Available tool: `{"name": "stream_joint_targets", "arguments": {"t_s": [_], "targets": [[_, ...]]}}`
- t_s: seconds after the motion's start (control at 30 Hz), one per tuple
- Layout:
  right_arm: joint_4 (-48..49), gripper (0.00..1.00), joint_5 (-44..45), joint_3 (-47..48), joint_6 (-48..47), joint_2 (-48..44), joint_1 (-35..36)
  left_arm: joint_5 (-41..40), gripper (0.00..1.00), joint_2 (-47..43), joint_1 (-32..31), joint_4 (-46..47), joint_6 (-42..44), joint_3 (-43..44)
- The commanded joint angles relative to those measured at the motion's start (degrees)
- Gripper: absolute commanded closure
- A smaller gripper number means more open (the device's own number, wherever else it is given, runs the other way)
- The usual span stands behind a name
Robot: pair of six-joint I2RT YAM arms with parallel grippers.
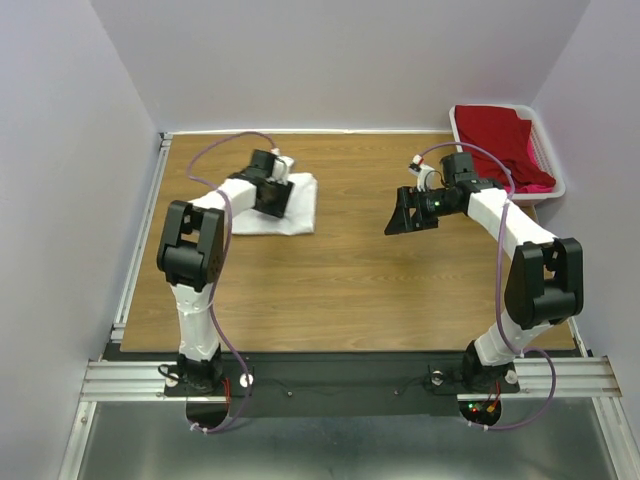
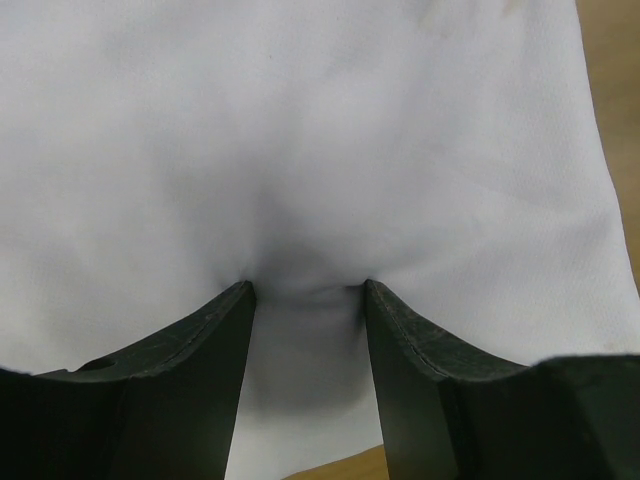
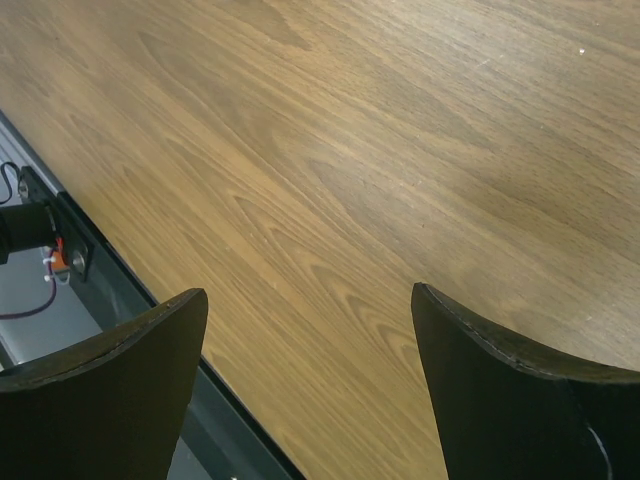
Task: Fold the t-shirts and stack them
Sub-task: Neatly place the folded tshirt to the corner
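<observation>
Pressing into the folded white t-shirt (image 1: 298, 205) at far left of the table (image 1: 350, 280), the left gripper (image 2: 305, 290) stands half parted — the cloth looks soft and limp, best pinched at an edge. The right gripper (image 3: 310, 295) hangs wide and empty; the red t-shirt (image 1: 495, 135) and pink t-shirt (image 1: 537, 184) lie heaped in the far-right basket (image 1: 456, 120) — its rim may hinder a lift.

Bright even overhead light, soft shadows, grey shading on white t-shirt (image 2: 300, 150) (left wrist view)
</observation>
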Motion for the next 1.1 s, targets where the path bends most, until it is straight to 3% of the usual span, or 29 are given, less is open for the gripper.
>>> {"name": "stream_joint_targets", "arguments": {"t_s": [0.0,0.17,0.33,0.63,0.87,1.07], "targets": [[0.1,0.11,0.5,1.4,-0.5,-0.2,-0.5,-5.6,0.40,6.7,10.2,-9.6,5.4,2.8],[0.1,0.11,0.3,1.4,-0.8,0.7,-0.6,-7.0,0.40,11.4,17.9,-12.1,14.4,11.2],[0.0,0.11,0.4,2.1,-0.7,1.9,-0.6,-4.6,0.40,18.6,23.7,-18.0,19.3,25.1],[-0.2,0.11,0.4,2.3,-0.6,2.0,-0.8,-4.6,0.40,21.8,26.5,-20.1,25.4,30.6],[-0.5,0.11,0.4,3.1,-0.4,1.0,-0.7,-2.5,0.37,15.0,26.6,-19.6,27.5,30.5],[-0.6,0.04,0.4,3.0,0.2,-0.7,-0.7,2.8,0.33,-0.2,26.7,-20.9,23.3,26.3]]}}
